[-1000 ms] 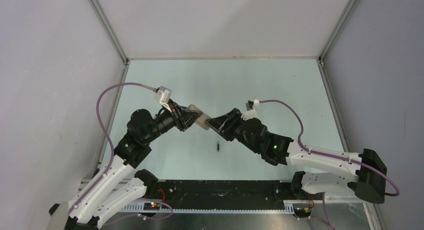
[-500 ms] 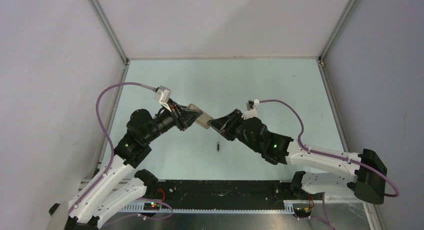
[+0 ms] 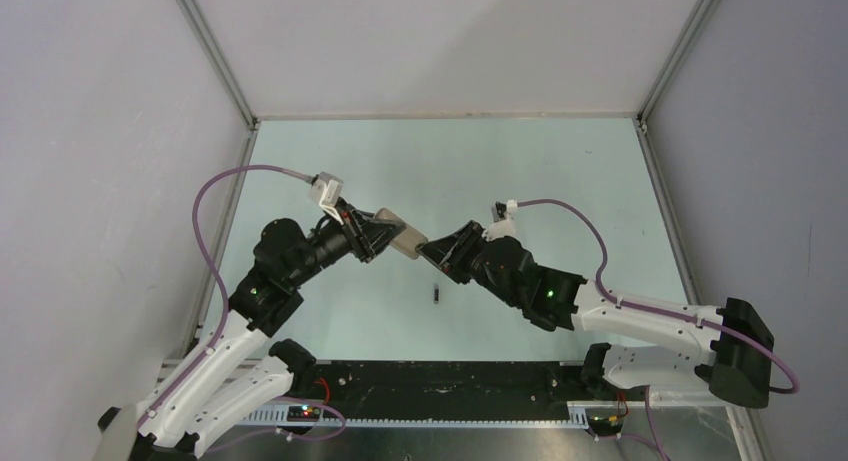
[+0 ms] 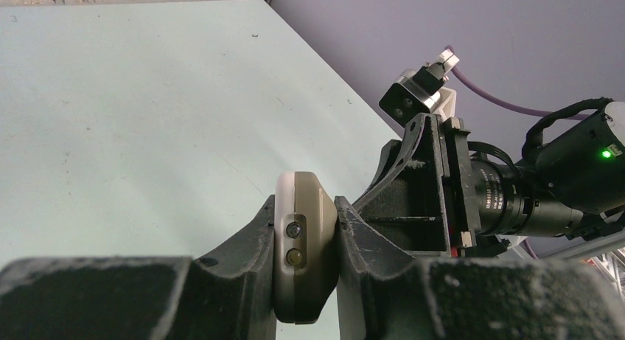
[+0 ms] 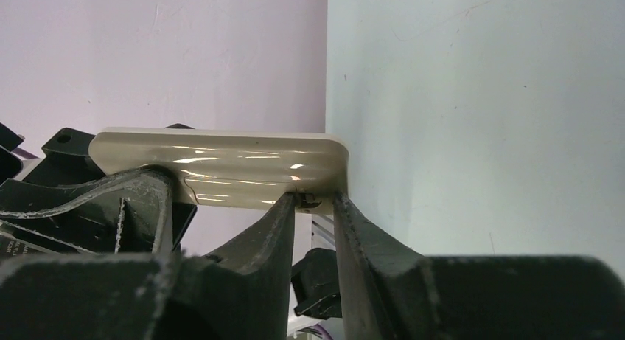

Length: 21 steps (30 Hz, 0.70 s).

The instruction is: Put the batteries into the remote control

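Note:
The remote control (image 3: 399, 235) hangs above the table, its plain beige-grey back (image 5: 221, 163) seen edge-on. My left gripper (image 4: 304, 203) is shut on its sides, and two small lenses on its end show between the fingers. My right gripper (image 5: 315, 197) meets the remote's other end from the right (image 3: 431, 249). Its fingertips stand a narrow gap apart against the lower edge, with a small dark latch-like bit between them. Whether they pinch it is unclear. One dark battery (image 3: 437, 294) lies on the table just below the two grippers.
The pale green table (image 3: 520, 171) is walled at the back and on both sides by grey panels with metal rails (image 3: 215, 56). The arm bases and a black cable strip (image 3: 440, 386) run along the near edge. Purple cables (image 3: 215, 196) loop off both wrists.
My right gripper's jaws have narrowed, and its tips have settled against the remote's end. The left gripper and the remote have barely moved. The battery lies where it was.

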{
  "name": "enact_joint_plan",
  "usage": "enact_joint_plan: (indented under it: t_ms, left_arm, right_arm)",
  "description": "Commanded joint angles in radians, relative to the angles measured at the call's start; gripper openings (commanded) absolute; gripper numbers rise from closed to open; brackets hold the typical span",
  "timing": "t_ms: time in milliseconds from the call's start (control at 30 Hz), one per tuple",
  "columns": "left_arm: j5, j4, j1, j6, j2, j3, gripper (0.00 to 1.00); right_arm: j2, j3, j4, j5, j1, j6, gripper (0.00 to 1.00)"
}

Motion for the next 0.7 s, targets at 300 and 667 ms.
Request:
enact_joint_plan:
  t_ms: [300, 667]
  left_arm:
    - [0.027, 0.041, -0.016, -0.007, 0.005, 0.018, 0.0]
    - [0.005, 0.024, -0.015, 0.013, 0.009, 0.005, 0.0]
  right_arm:
    - [-0.02, 0.045, 0.023, 0.044, 0.015, -0.028, 0.22]
    - [-0.05, 0.045, 0.032, 0.055, 0.021, -0.038, 0.4]
